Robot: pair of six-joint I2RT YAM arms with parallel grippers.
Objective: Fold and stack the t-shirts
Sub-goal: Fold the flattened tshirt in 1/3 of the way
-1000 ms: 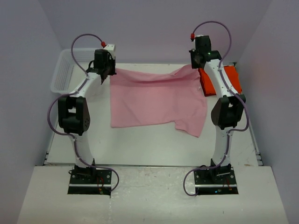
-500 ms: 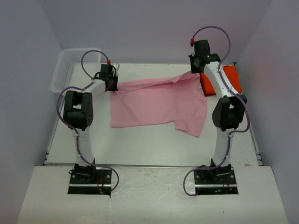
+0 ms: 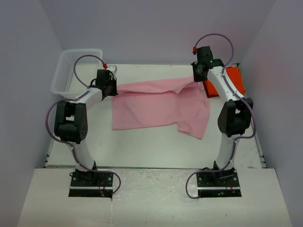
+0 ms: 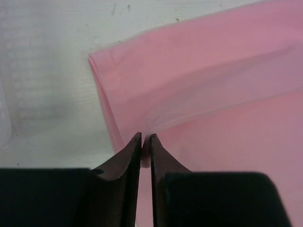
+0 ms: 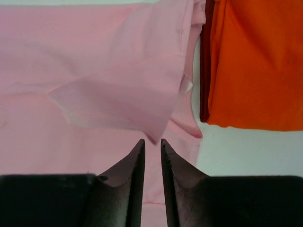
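Observation:
The light pink t-shirt [image 3: 156, 106] lies spread on the table, its far edge folded over toward the near side. My left gripper [image 3: 110, 90] is at the shirt's far left corner. In the left wrist view the gripper [image 4: 146, 138] is shut on a fold of pink cloth [image 4: 199, 71]. My right gripper [image 3: 199, 74] hovers at the far right corner. In the right wrist view the gripper [image 5: 152, 142] stands slightly open, and the pink flap's [image 5: 118, 94] tip hangs free just ahead of it. The folded orange-red t-shirt [image 3: 235, 80] [image 5: 255, 61] lies right of the pink one.
A white mesh basket [image 3: 64, 75] stands at the table's far left corner, just behind my left arm. The table's right edge [image 3: 258, 142] runs close to the orange-red shirt. Bare tabletop [image 3: 142, 146] lies between the pink shirt and the arm bases.
Both grippers came down and toward the near side, laying the pink shirt's far edge over. The right jaws parted and let the corner go; the left jaws eased slightly but still pinch cloth.

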